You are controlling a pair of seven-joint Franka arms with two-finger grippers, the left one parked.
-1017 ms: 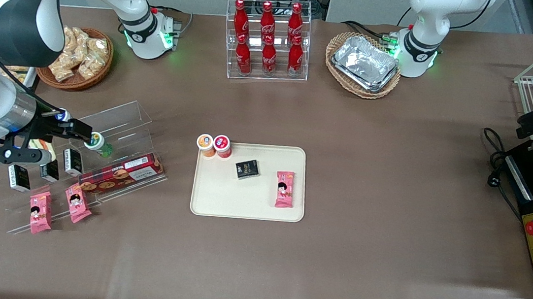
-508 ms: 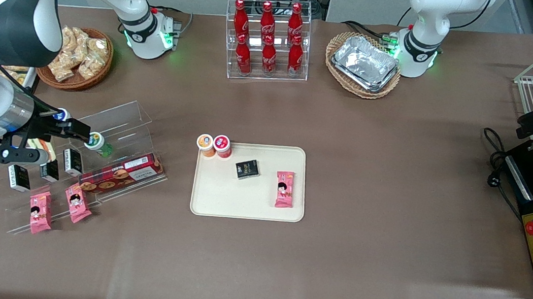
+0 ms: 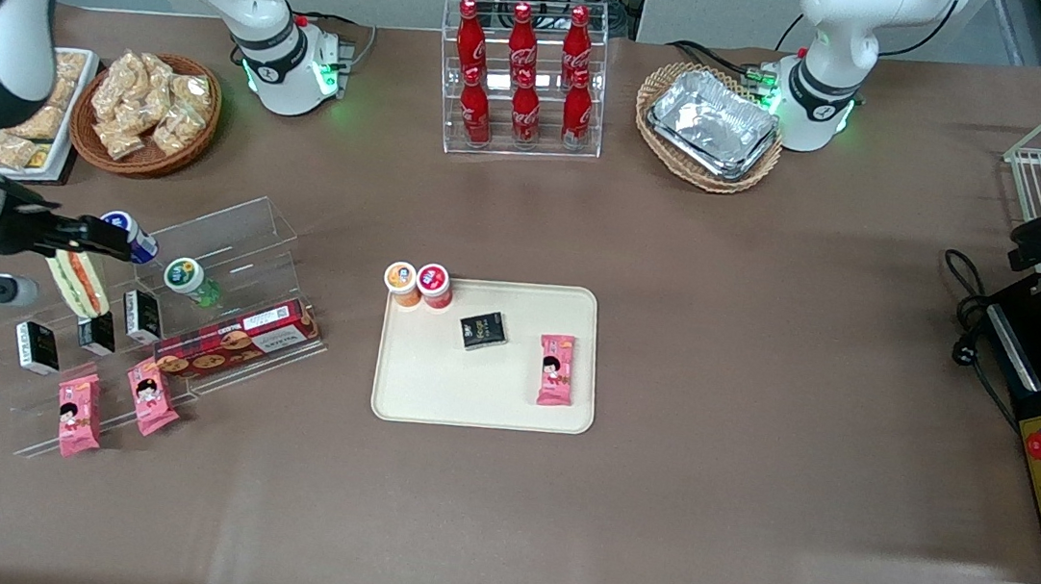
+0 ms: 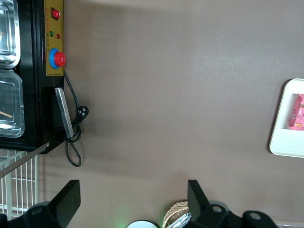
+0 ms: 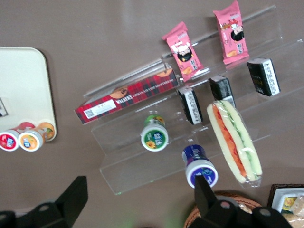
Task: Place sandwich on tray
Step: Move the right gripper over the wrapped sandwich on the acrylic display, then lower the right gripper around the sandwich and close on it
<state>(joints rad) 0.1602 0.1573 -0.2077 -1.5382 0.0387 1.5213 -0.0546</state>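
The sandwich (image 3: 78, 282) is a clear-wrapped wedge of pale bread with red and green filling, lying on the clear acrylic shelf (image 3: 227, 232) toward the working arm's end of the table. It also shows in the right wrist view (image 5: 235, 142). The cream tray (image 3: 480, 399) lies mid-table and holds a pink snack packet (image 3: 556, 369) and a small black box (image 3: 484, 330); its corner shows in the right wrist view (image 5: 23, 85). My gripper (image 3: 80, 265) hovers above the sandwich and shelf, open and empty (image 5: 141, 190).
On the shelf are a blue-lidded cup (image 5: 200, 166), a green-lidded cup (image 5: 155, 134), a red biscuit box (image 5: 126, 96), black boxes and pink packets. Two small cups (image 3: 418, 283) stand at the tray's corner. A snack basket (image 3: 150, 113) and a cola bottle rack (image 3: 523, 80) are farther back.
My gripper and arm have drawn back toward the working arm's end of the table, uncovering the sandwich and the blue-lidded cup. The sandwich has not moved.
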